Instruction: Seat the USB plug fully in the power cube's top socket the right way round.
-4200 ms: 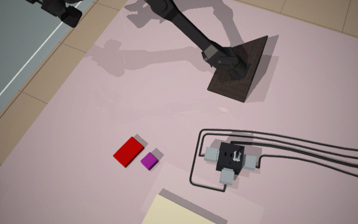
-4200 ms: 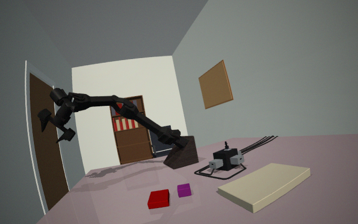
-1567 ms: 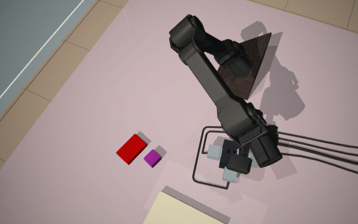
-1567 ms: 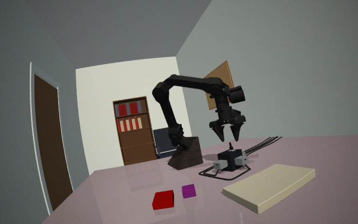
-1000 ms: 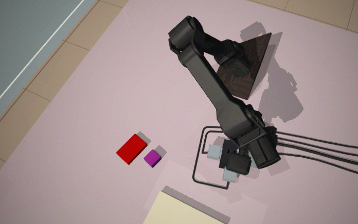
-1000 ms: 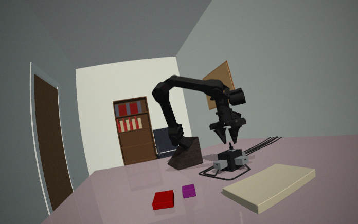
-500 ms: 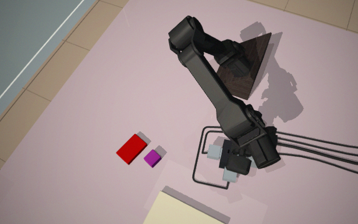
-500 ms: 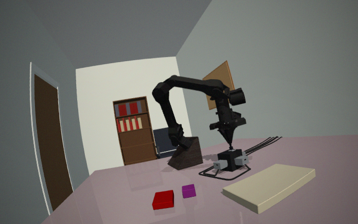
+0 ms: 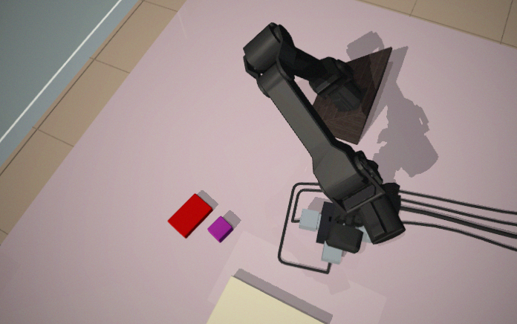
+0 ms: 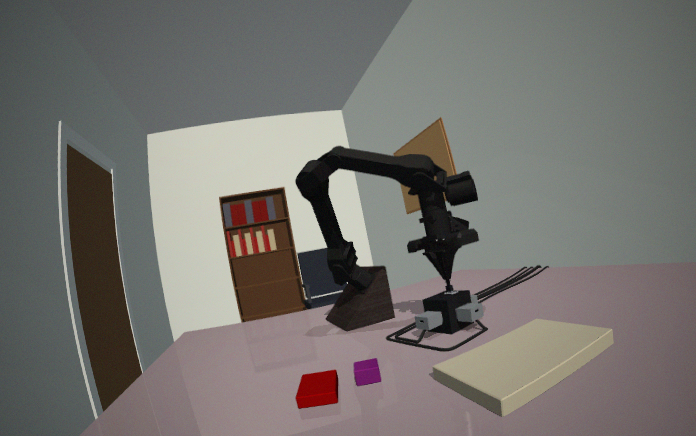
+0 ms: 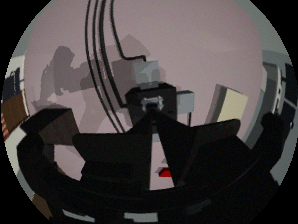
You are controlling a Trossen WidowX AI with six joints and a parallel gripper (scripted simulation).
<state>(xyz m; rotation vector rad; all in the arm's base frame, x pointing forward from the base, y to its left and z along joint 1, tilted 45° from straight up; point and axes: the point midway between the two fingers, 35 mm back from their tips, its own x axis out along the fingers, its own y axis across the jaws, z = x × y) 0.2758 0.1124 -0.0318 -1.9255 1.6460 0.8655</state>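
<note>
The black power cube (image 9: 323, 229) (image 10: 449, 319) (image 11: 134, 114) stands on the table. A light socket outline (image 11: 152, 103) shows on its top in the wrist view. My gripper (image 10: 448, 278) (image 11: 153, 115) points down over the cube and is shut on the small dark USB plug (image 10: 448, 288), with its fingertips just above the cube's top. The plug is upright at the top socket. How deep it sits and which way round it is cannot be told, as the fingers hide most of it. In the top view the wrist hides the fingertips and plug.
Grey adapters (image 9: 309, 219) (image 9: 331, 253) (image 10: 428, 320) (image 11: 147, 72) (image 11: 185, 102) stick out of the cube's sides. Black cables (image 9: 457, 220) (image 11: 101, 50) run around and away from it. A cream slab (image 9: 263, 305) (image 10: 529, 359), a red block (image 9: 189, 215) (image 10: 317, 388) and a purple block (image 9: 220, 229) (image 10: 367, 371) lie nearby.
</note>
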